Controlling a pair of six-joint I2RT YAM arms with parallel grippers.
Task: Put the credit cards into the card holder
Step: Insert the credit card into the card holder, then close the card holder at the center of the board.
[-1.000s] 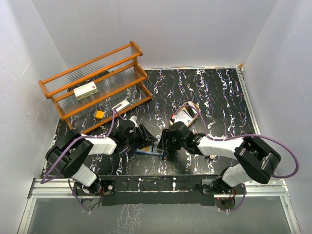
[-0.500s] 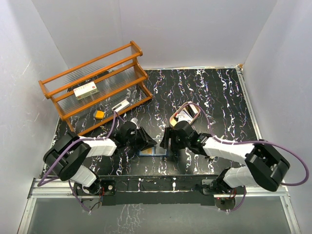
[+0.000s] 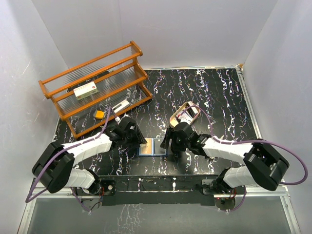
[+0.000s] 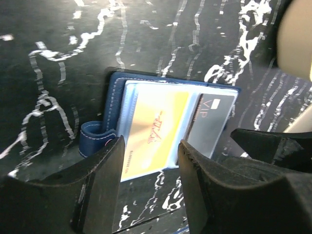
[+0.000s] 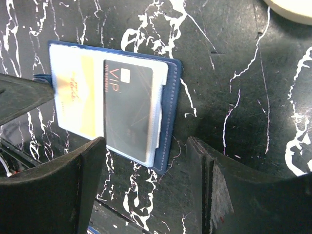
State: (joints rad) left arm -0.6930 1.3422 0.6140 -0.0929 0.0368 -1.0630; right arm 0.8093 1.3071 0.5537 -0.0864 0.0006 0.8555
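Observation:
The card holder (image 3: 152,146), a navy wallet, lies open and flat on the black marbled table between my two grippers. Of the credit cards, a gold one (image 4: 156,127) sits in its left side, and a grey one marked VIP (image 5: 129,107) lies on the right side, beside the gold card (image 5: 78,97). My left gripper (image 3: 140,141) hovers at the holder's left edge, open (image 4: 151,147), with nothing between its fingers. My right gripper (image 3: 168,145) stands just right of the holder, wide open (image 5: 146,146) and holding nothing. The holder's strap loop (image 4: 93,137) sticks out beside the left finger.
An oval tan tray (image 3: 185,113) lies just behind the right gripper. A wooden rack (image 3: 97,83) stands at the back left with a white box (image 3: 85,90) on a shelf. A small orange piece (image 3: 99,115) and a white object (image 3: 122,105) lie at its foot.
The left gripper has drawn back to the left, uncovering the open holder with both cards. The right gripper has opened wider and shifted slightly.

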